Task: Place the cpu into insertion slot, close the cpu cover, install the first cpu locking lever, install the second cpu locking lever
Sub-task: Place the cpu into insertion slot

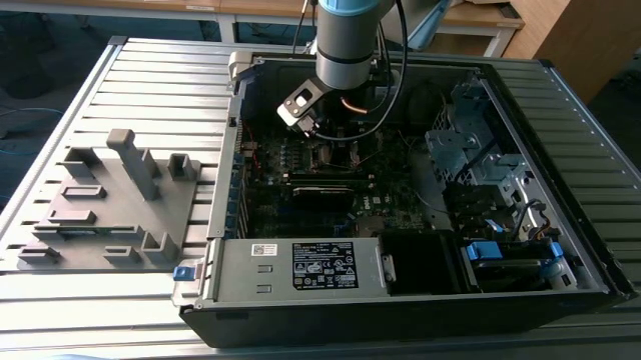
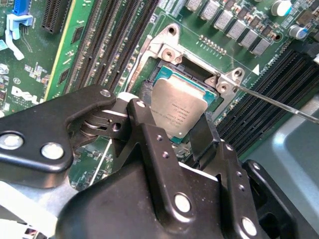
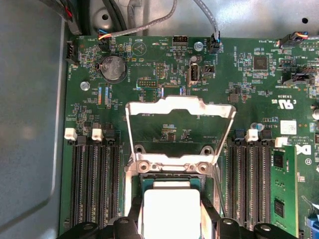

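Note:
The cpu, a thin square chip with a silvery face, sits between my gripper's two black fingers, which press on its opposite edges. It hangs level just over the insertion slot, whose dark inside and silvery rim show beyond the chip. In the first wrist view the cpu lies in the gripper right in front of the slot's hinge edge. The cpu cover is swung open, a silvery frame standing away from the slot. One thin locking lever sticks out sideways, unlatched. The gripper is low inside the computer case.
Black memory slots flank the socket on both sides. Cables hang beside the arm. The case walls, a drive cage and a power supply ring the board. A grey fixture stands at the exterior view's left.

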Controlling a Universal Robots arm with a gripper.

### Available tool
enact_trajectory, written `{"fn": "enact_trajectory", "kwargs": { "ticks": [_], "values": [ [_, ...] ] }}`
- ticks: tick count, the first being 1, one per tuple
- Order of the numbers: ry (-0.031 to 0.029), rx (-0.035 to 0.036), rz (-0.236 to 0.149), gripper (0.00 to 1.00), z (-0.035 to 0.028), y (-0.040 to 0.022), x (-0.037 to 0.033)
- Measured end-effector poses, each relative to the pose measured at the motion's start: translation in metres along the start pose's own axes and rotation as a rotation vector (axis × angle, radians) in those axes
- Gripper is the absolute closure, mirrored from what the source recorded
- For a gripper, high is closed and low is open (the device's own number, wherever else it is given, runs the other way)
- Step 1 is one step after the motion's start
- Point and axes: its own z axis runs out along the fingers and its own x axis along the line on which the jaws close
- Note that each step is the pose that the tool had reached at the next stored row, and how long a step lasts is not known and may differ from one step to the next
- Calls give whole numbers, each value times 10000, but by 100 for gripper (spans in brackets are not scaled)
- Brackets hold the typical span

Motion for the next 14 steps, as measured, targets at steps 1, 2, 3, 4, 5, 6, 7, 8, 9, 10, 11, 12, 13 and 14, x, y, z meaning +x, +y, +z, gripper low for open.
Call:
{"fn": "enact_trajectory", "kwargs": {
  "ticks": [1, 2, 3, 4, 5, 6, 7, 8, 9, 10, 11, 12, 13, 14],
  "values": [
    [1, 0, 0, 46, 0, 0, 0],
    [1, 0, 0, 46, 0, 0, 0],
    [3, -1, 0, 46, -1, 0, 0],
    [7, -4, 0, 46, -5, 1, 1],
    [11, -4, 1, 46, -13, 1, 2],
    [5, -1, 1, 46, -24, 1, 1],
    [1, 0, 1, 46, -33, 1, 1],
    [4, -2, 1, 46, -36, 2, 1],
    [5, -2, 0, 46, -35, 2, 1],
    [4, -2, 5, 46, -36, 2, 1],
    [3, -2, 23, 46, -36, 2, 1],
    [1, -2, 53, 46, -36, 2, 1],
    [-3, -1, 92, 46, -36, 2, 1],
    [-6, -1, 150, 46, -36, 2, 0]
  ]
}}
